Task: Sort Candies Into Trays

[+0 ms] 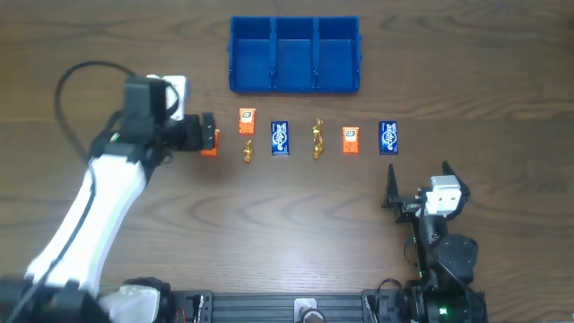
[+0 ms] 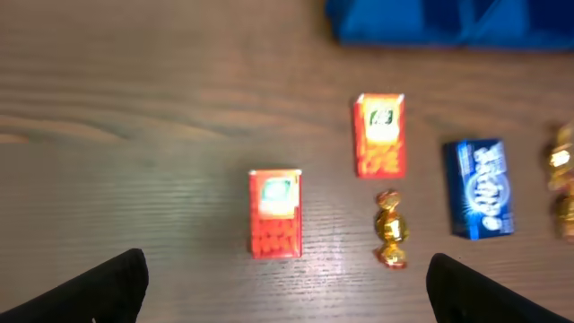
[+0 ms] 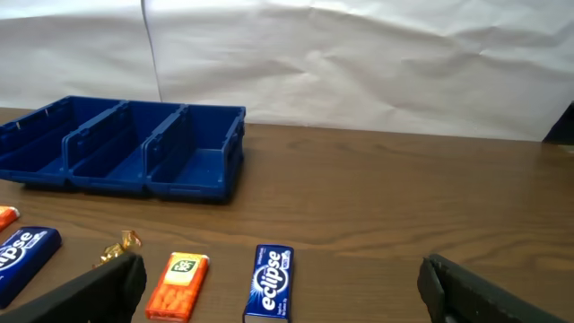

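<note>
The tray (image 1: 294, 87) had 3 empty compartments; nothing was sorted. My left gripper (image 2: 285, 269) hung wide open, empty, over 1 orange box (image 2: 274, 213).

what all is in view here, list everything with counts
tray: 1, blue, three empty compartments, far side, centre
candy boxes: 3, orange, in the row before the tray
flat packs: 2, blue, same row
wrapped candies: 3, gold, same row
table: 1, brown wood, under everything
left gripper: 1, black, open, above the leftmost candy box
right gripper: 1, black, open, near its base, short of the row
</note>
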Controlling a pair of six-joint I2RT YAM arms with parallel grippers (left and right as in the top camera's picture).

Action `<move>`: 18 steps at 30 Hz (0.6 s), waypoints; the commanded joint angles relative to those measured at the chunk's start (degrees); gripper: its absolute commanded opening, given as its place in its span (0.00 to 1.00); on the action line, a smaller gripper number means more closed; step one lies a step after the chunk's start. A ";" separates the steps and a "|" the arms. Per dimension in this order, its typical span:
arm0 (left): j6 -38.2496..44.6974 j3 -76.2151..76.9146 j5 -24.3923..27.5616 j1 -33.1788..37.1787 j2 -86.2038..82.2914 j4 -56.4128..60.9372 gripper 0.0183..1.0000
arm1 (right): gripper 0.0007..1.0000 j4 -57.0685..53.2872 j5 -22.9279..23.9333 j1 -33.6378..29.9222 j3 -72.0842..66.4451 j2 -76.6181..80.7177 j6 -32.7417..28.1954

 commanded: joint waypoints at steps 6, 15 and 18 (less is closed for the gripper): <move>1.79 3.69 0.79 -1.95 17.49 1.07 1.00 | 1.00 -0.04 0.15 -0.37 -0.42 -0.42 -0.87; 5.92 3.72 -1.77 -1.97 21.46 1.49 1.00 | 1.00 -0.04 0.15 -0.37 -0.42 -0.42 -0.87; 7.10 3.72 -2.73 -1.97 21.70 1.53 1.00 | 1.00 -0.04 0.15 -0.37 -0.42 -0.42 -0.87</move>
